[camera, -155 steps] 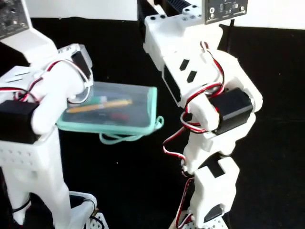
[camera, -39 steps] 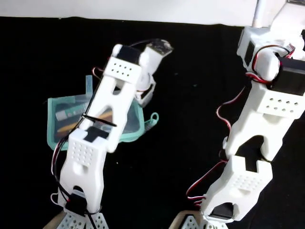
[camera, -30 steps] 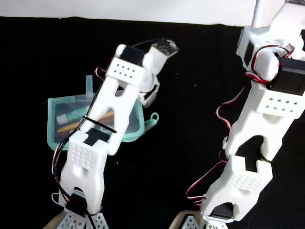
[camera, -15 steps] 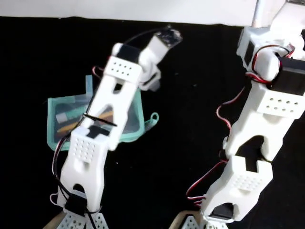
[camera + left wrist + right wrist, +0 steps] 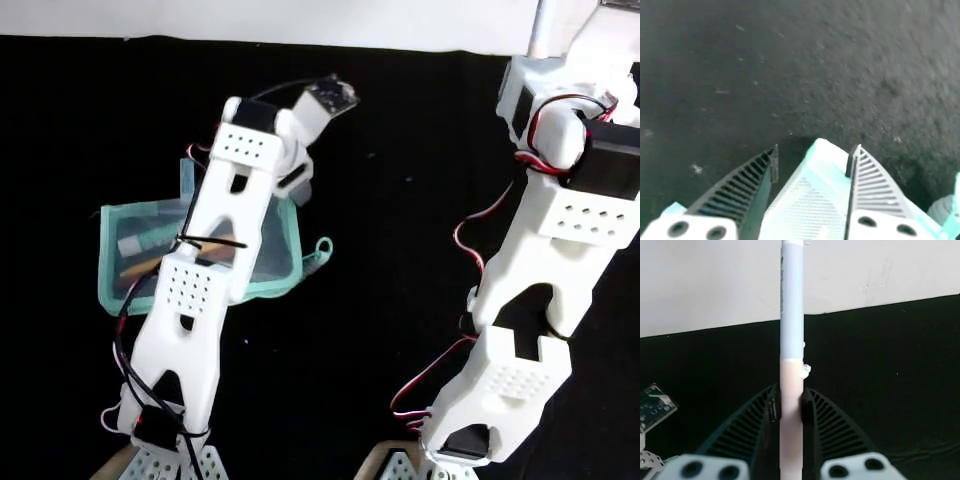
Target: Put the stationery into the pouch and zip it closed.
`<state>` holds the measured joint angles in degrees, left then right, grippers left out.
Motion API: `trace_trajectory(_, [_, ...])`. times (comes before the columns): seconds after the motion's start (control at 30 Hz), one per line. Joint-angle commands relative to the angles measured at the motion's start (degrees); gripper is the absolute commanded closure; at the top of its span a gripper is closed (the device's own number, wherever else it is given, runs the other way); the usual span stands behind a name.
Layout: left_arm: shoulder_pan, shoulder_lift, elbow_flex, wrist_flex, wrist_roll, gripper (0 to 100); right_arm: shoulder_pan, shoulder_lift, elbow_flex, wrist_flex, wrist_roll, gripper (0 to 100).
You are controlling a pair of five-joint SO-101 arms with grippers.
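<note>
Black table (image 5: 400, 180) under the pouch (image 5: 130, 220). Teal-edged and see-through, lying flat. Well apart from the pouch, to its right in the high view: right arm (image 5: 560, 250), reared up tall. Across the pouch's middle: left arm (image 5: 215, 270). Left gripper (image 5: 815, 150) spread wide, astride one corner of the pouch. Right gripper (image 5: 790, 407) pinching an upright pen (image 5: 791, 330), raised, far from the pouch. Inside the pouch: orange pencil (image 5: 140, 265), small white piece (image 5: 133, 243) just beside it.
</note>
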<state>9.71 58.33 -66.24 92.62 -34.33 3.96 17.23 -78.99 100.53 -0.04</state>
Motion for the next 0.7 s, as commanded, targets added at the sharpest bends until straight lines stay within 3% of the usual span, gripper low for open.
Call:
trace_trajectory(0.0, [0.40, -0.13, -2.51, 5.27, -5.36, 76, 0.13, -1.89, -0.04, 0.57, 0.44, 99.3])
trace_trajectory(0.13, [-0.48, -0.22, -2.51, 7.03, -8.26, 81, 0.22, -1.89, -0.04, 0.57, 0.26, 99.3])
trace_trajectory(0.33, [-0.66, -0.13, -2.33, 7.82, -10.20, 99, 0.22, -1.89, -0.04, 0.57, 0.18, 99.3])
trace_trajectory(0.67, [-0.66, -5.93, -2.33, 8.26, -8.79, 99, 0.22, -1.89, -0.04, 0.57, 0.18, 99.3])
